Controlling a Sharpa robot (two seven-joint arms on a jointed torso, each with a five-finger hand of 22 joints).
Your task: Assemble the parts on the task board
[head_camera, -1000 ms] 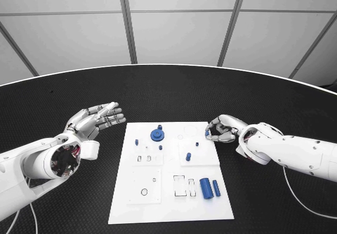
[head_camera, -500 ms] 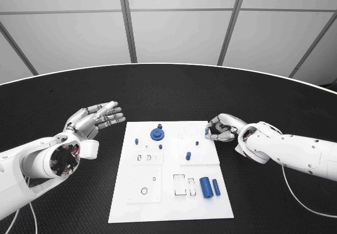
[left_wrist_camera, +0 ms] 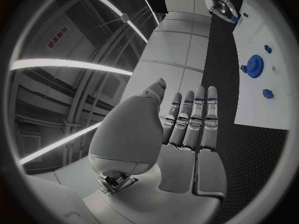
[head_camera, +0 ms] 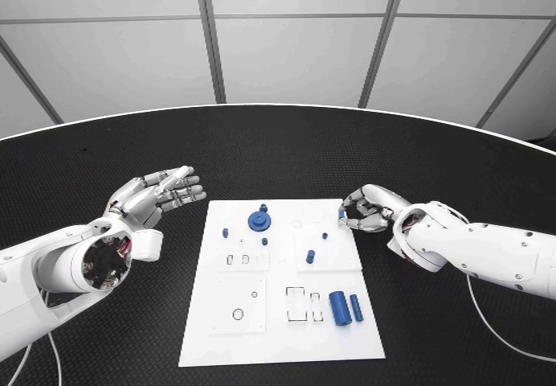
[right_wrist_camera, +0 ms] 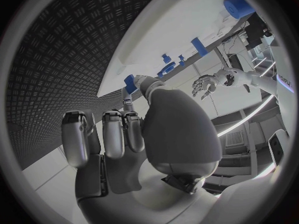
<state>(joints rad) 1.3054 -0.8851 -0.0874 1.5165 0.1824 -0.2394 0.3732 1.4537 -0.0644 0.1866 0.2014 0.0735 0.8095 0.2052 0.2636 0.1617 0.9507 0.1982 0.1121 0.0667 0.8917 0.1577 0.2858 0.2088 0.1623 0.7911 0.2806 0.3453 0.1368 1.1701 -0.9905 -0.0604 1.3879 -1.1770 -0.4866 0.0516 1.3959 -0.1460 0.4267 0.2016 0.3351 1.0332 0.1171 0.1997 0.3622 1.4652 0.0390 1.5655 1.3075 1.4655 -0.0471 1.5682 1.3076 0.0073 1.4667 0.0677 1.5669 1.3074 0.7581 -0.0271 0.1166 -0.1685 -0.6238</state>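
The white task board [head_camera: 278, 322] lies in the middle of the black table. On it stand a blue gear [head_camera: 259, 221] and small blue pegs [head_camera: 311, 257]; a thick blue cylinder [head_camera: 338, 309] lies near its front right. My right hand [head_camera: 366, 211] hovers at the board's far right edge and pinches a small blue part [head_camera: 343, 215], seen at its fingertips in the right wrist view [right_wrist_camera: 129, 83]. My left hand [head_camera: 157, 195] floats left of the board, fingers stretched out and apart, holding nothing; in the left wrist view the left hand [left_wrist_camera: 187, 129] sits beside the board [left_wrist_camera: 274, 99].
A thin blue pin [head_camera: 356, 308] lies beside the thick cylinder. Empty slots [head_camera: 304, 305] and a small ring outline [head_camera: 238, 315] mark the board's near half. Black table [head_camera: 278, 153] surrounds the board, with its curved far edge beyond.
My right hand has lifted slightly toward the board's far right corner with the blue part still pinched. My left hand has barely shifted.
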